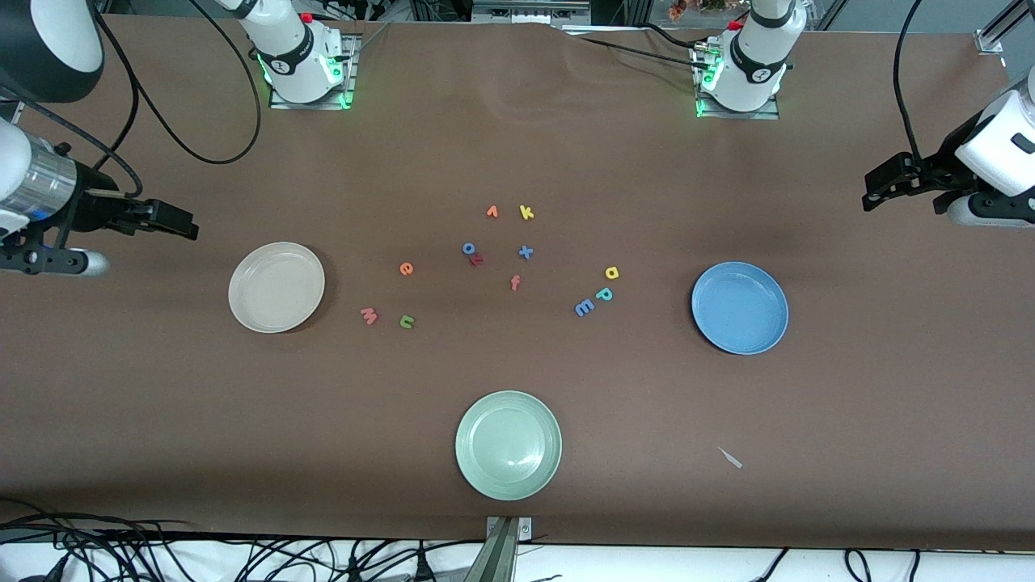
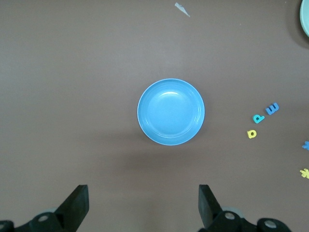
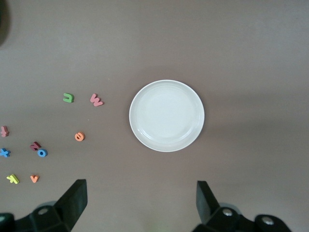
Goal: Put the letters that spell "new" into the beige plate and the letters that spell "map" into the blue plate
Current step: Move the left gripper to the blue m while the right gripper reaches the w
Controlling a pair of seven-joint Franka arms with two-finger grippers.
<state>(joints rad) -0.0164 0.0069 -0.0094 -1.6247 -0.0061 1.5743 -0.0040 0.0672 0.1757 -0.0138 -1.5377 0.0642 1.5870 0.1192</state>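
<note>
both pincers hang released, the left pincer above the blue plate at frame right, the right pincer above the beige plate at frame left. n, e, w lie beside beige; m, a, p mid-frame toward blue.

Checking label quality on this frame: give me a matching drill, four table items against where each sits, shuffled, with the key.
Items
1. round cream-beige plate
2. round sky-blue plate
3. round pale green plate
4. small yellow foam letter k

Places
A. nearest the front camera, mid-table
B. toward the left arm's end, beside the blue m, teal p and yellow a
C. farthest from the front camera among the letters, beside an orange letter
D. toward the right arm's end, beside the pinkish-red w, green n and orange e

Pairs: 1-D, 2-B, 3-A, 4-C
</note>
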